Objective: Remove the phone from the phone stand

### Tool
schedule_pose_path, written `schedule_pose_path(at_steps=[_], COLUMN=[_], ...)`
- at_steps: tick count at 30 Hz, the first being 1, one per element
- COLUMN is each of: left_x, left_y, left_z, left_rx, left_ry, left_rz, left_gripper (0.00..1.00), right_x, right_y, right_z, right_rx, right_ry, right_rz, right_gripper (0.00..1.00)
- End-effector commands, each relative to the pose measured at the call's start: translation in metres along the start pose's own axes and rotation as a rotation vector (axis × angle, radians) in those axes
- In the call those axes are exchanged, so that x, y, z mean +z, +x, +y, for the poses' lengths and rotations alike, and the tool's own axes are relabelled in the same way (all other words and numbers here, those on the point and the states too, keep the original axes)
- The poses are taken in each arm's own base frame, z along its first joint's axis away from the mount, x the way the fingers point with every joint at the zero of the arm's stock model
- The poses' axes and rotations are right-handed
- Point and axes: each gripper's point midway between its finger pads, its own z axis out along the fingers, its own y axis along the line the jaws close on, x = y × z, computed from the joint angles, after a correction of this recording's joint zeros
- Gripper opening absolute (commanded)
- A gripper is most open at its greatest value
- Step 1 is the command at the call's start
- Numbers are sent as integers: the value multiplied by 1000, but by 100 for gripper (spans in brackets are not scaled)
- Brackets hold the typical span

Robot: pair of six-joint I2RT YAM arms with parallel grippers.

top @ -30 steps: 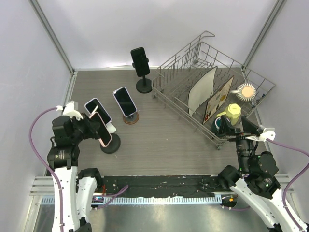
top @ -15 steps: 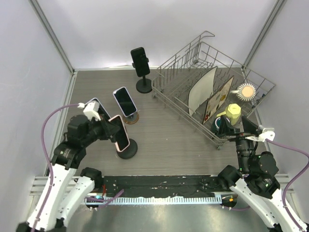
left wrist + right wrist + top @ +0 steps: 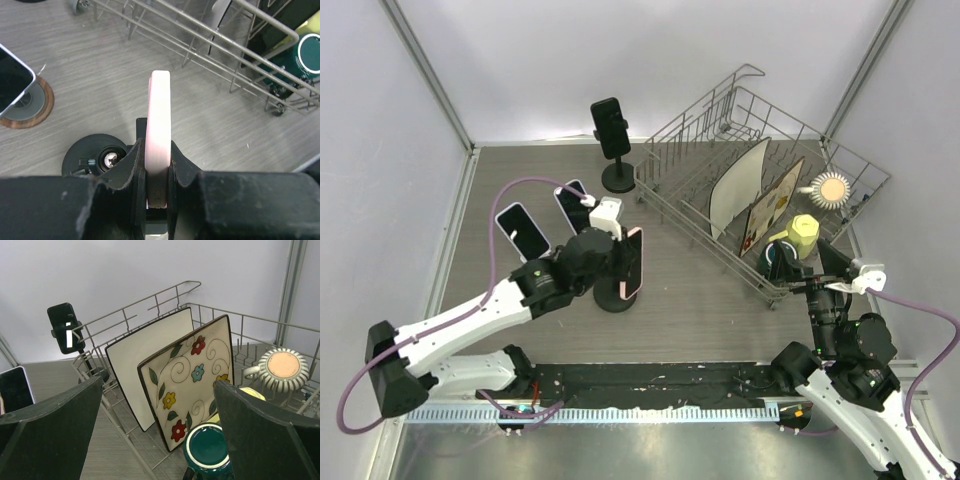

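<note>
A pink-cased phone (image 3: pixel 632 262) stands edge-on in the middle of the table, with my left gripper (image 3: pixel 618 262) shut on it. The left wrist view shows the jaws pressed on both flat sides of the pink phone (image 3: pixel 158 110); the left gripper (image 3: pixel 158 150) holds its upper part. The phone stand's black round base (image 3: pixel 615 298) lies right under the phone, low and left in the wrist view (image 3: pixel 95 155). I cannot tell whether the base touches the table. My right gripper (image 3: pixel 805 262) is open beside the dish rack, with nothing between its fingers (image 3: pixel 55 430).
A wire dish rack (image 3: pixel 665 170) at the right holds plates (image 3: pixel 190 380), a teal mug (image 3: pixel 210 450) and a cup. More phones on stands: white-cased (image 3: pixel 523 228), one on a wooden base (image 3: pixel 578 208), and a black one (image 3: pixel 610 125) at the back.
My left arm has swung from the table's left side to its middle, taking the pink phone and the black stand base along. The right arm has stayed put.
</note>
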Motion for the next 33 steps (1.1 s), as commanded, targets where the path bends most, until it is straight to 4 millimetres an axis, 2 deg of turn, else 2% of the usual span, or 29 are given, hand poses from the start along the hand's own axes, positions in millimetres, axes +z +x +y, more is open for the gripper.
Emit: schedule_pose_path(at_steps=[1,3,5,6,11,12,14,15,17,18,19,21,22,23,24,25,26,27,28,29,30,31,33], left_x=[12,16,22,23,26,25,23,20,16,12,8,2,-6,-8,-13,-17,-20,-25,-29,-33,-37,-40,-47], left_y=[-58,-56,-49,-48,-40,-40,-43,-46,-50,-54,-62,-68,-82,-84,-93,-104,-104,-112,-122,-124,-126,-125,-121], left_z=[-14,-16,-18,-16,-17,-17,-18,-19,-24,-24,-26,-23,-21,-19,-21,-6,-10,-6,16,21,24,40,52], left_rx=[-36,-51,-53,-60,-58,-56,-43,-44,-32,-33,-36,-10,-18,-1,-5,-19,-21,-35,-62,-68,-57,-57,-7], left_ry=[-71,-78,-87,-97,-90,-87,-80,-72,-45,-39,-33,-35,-30,-17,7,-9,54,71,39,51,72,34,8], left_rz=[-199,-194,-178,-176,-155,-156,-157,-162,-163,-170,-180,-175,-198,-182,-188,-197,-169,-173,-183,-178,-172,-160,-157], left_gripper=[0,0,6,13,29,40,50,60,69,78,83,92,94,95,97,97,97,97,97,97,97,97,97], right_x=[-1,-2,-3,-3,-6,-4,-3,-1,5,6,13,17,20,25,25,29,32,33,36,37,37,36,40], right_y=[-12,-12,-14,-15,-28,-26,-28,-27,-21,-12,-13,-3,-13,1,5,-2,9,15,11,22,25,27,40], right_z=[6,9,9,13,20,23,28,32,40,43,52,64,72,88,95,103,116,121,128,140,146,153,162], right_rx=[4,6,12,14,48,35,43,54,50,64,57,44,53,29,20,21,9,-1,6,5,9,29,45], right_ry=[-44,-58,-65,-82,-126,-132,-151,-159,-164,-156,-170,-195,-223,-269,-298,-323,-369,-383,-404,-449,-472,-495,-502], right_rz=[-32,-31,-31,-31,-28,-4,31,53,124,184,226,317,321,395,434,440,497,530,537,589,607,623,667], right_gripper=[98,98,98,98,98,98,98,98,98,98,98,98,98,98,98,98,98,98,98,98,98,98,98])
